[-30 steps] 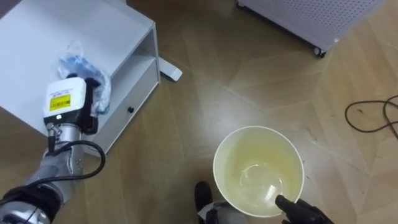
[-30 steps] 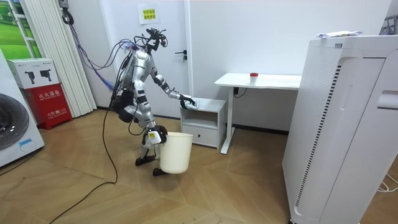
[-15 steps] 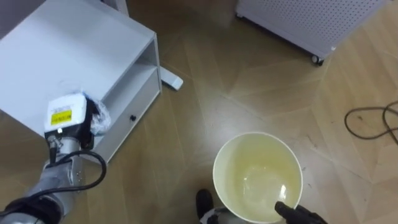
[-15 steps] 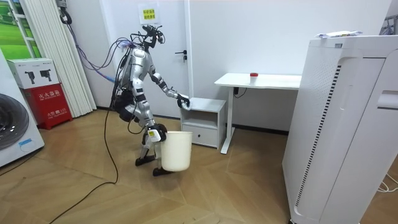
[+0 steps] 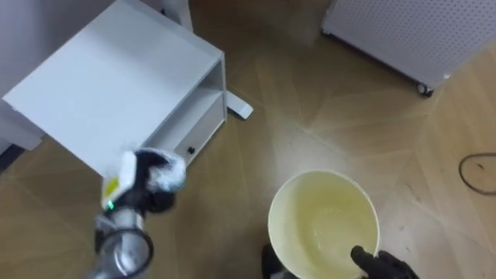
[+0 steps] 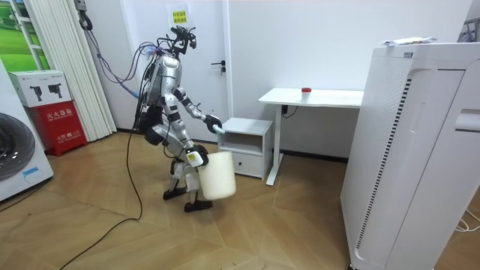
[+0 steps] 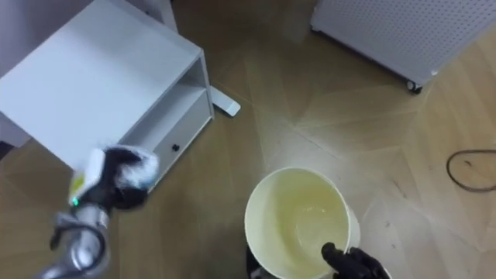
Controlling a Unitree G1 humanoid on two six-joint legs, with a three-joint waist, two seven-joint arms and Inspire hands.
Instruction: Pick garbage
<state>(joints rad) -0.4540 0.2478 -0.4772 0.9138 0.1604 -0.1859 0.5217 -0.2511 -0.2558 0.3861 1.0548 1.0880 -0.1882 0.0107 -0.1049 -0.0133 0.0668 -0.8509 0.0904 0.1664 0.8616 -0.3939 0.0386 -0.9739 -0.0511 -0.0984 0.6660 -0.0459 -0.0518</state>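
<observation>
Left hand (image 5: 139, 190) up and loaded: its fingers were curled tight round the garbage (image 5: 165, 176), a pale crumpled wad of plastic that bulged out on the hand's right side. Hand and wad hung in the air just off the front edge of the white cabinet (image 5: 116, 85), clear of its top, with bare wooden floor (image 5: 256, 139) underneath. So the pick itself looked done, and the firm hold made sense: a light wad like that slips out of a loose one.

Off to that hand's right and lower down, the right hand (image 5: 381, 265) pinched the rim of the cream bin (image 5: 298, 203), thumb inside the wall and the rest outside. In the room view the bin was off the floor, slightly tipped, carried at the robot's hip as it stood in front of the cabinet. Holding it there, mouth up and open, seemingly made for a short trip for the garbage.

What remained, by the look of it, was a swing to the right over the bin's mouth and a release. The risk was the plastic clinging to the fingers or drifting past the rim.
</observation>
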